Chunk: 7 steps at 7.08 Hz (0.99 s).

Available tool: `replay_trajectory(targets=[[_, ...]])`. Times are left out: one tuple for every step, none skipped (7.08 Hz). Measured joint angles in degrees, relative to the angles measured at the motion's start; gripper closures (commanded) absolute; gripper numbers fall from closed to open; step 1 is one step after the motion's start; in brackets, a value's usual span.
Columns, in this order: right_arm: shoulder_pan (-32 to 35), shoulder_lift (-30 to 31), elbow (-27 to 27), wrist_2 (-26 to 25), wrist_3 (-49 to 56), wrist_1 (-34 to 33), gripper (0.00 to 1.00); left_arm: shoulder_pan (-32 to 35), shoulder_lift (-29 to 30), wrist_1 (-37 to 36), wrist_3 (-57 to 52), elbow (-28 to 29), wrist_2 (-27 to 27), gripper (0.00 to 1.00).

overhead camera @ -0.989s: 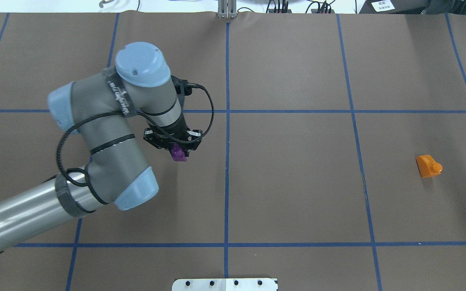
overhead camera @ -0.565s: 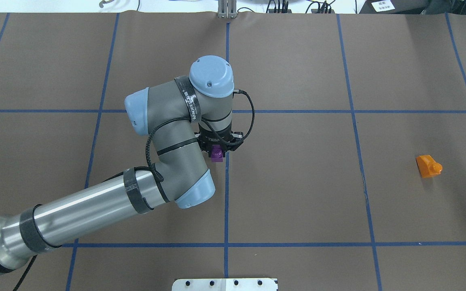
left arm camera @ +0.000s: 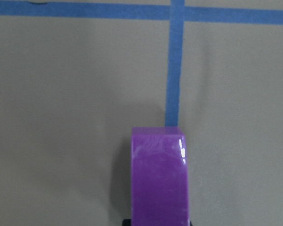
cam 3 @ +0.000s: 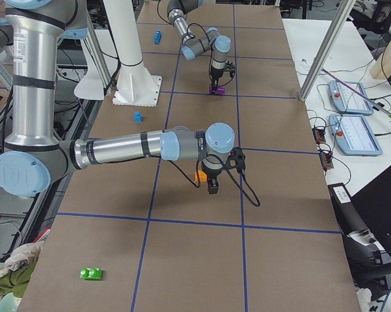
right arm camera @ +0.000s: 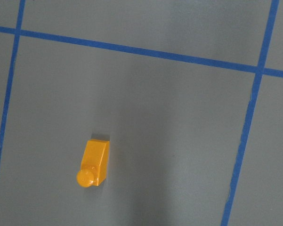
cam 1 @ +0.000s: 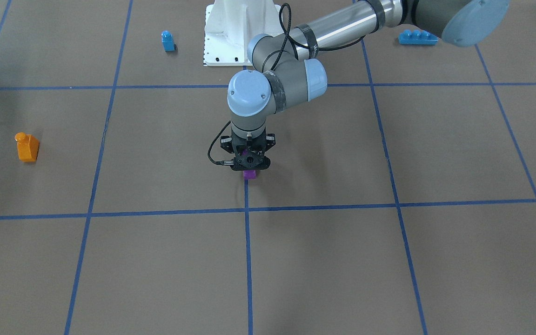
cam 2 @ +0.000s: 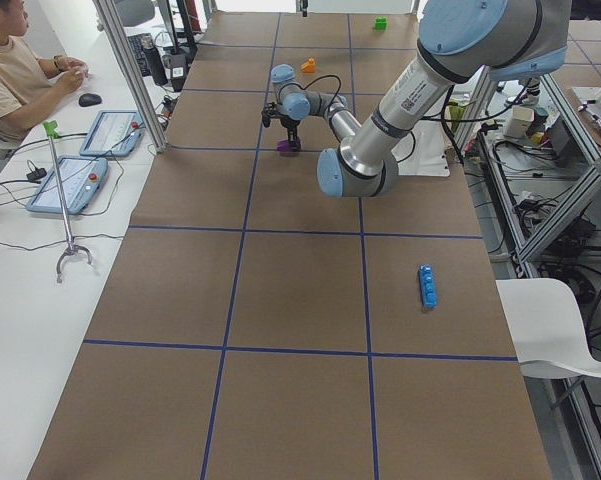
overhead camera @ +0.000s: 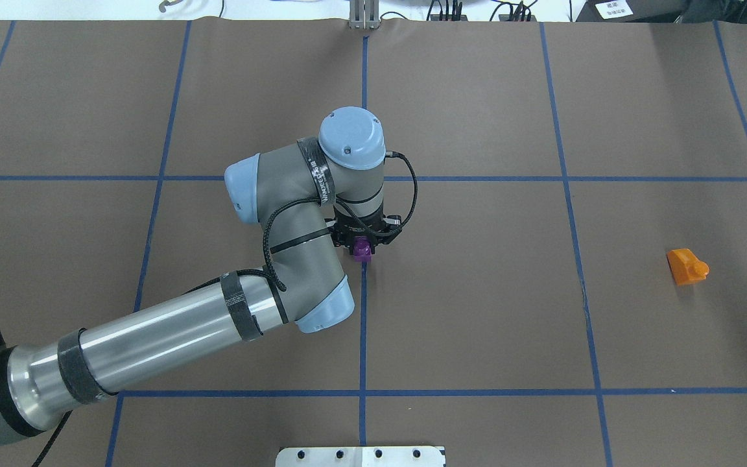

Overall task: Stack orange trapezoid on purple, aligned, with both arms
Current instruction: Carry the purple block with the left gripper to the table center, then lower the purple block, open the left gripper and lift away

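**Left arm.** The left arm [overhead camera: 153,337] reaches across the desk [overhead camera: 477,324] to its centre. The wrist is vertical and the left hand [overhead camera: 364,241] points straight down. The left hand is closed on the purple block [overhead camera: 362,249], which projects below the black fingers.

**Purple block.** It sits over the central blue tape line [overhead camera: 362,337], between the two crossing tape lines and nearer the far one. In the front-facing view its lower edge is at desk level. Whether it touches the surface cannot be told. The left wrist view shows its glossy purple face at lower centre, with the tape line running away from it.

**Orange trapezoid.** The orange trapezoid [overhead camera: 687,266] rests on the desk far out on the robot's right, inside a grid square and well apart from the purple block. Its round stud is visible.

**Right arm.** The right arm [cam 3: 117,148] shows only in the exterior right view, extended low over the desk. The right hand [cam 3: 213,184] points down there, and the orange trapezoid appears just beside it. Whether this hand is open or closed cannot be told.

**Other items.**
- A small blue single-stud block [cam 1: 168,41] stands near the white base plate [cam 1: 235,32].
- A long blue brick [cam 1: 418,37] lies on the plate's other side.
- A green brick [cam 3: 91,273] lies near the desk's end on the robot's right.
- A person [cam 2: 10,60] sits at a side bench.
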<state>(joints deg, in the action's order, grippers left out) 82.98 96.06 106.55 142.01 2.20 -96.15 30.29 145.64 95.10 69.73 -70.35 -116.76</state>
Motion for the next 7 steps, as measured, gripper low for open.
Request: replay_trajectory(targets=[[-0.15, 0.0, 0.0, -0.04, 0.0, 0.0, 0.0, -0.23, 0.16, -0.01, 0.32, 0.13, 0.02, 1.0], [-0.3, 0.0, -0.01, -0.04, 0.0, 0.0, 0.0, -0.54, 0.22, -0.05, 0.44, 0.21, 0.03, 1.0], [-0.42, 0.0, -0.04, -0.01, 0.0, 0.0, 0.0, -0.86, 0.24, -0.07, 0.46, 0.24, 0.06, 1.0], [-0.49, 0.0, -0.06, 0.01, 0.0, 0.0, 0.0, -1.02, 0.25, -0.08, 0.44, 0.25, 0.1, 1.0], [-0.51, 0.0, -0.05, 0.02, 0.0, 0.0, 0.0, -1.06, 0.25, -0.07, 0.42, 0.38, 0.12, 0.99], [-0.54, 0.0, -0.04, 0.02, 0.0, 0.0, 0.0, -1.09, 0.26, -0.03, 0.39, 0.53, 0.12, 0.89], [-0.57, 0.0, -0.03, 0.02, 0.0, 0.0, 0.0, -1.14, 0.26, -0.01, 0.35, 0.61, 0.11, 0.85]])
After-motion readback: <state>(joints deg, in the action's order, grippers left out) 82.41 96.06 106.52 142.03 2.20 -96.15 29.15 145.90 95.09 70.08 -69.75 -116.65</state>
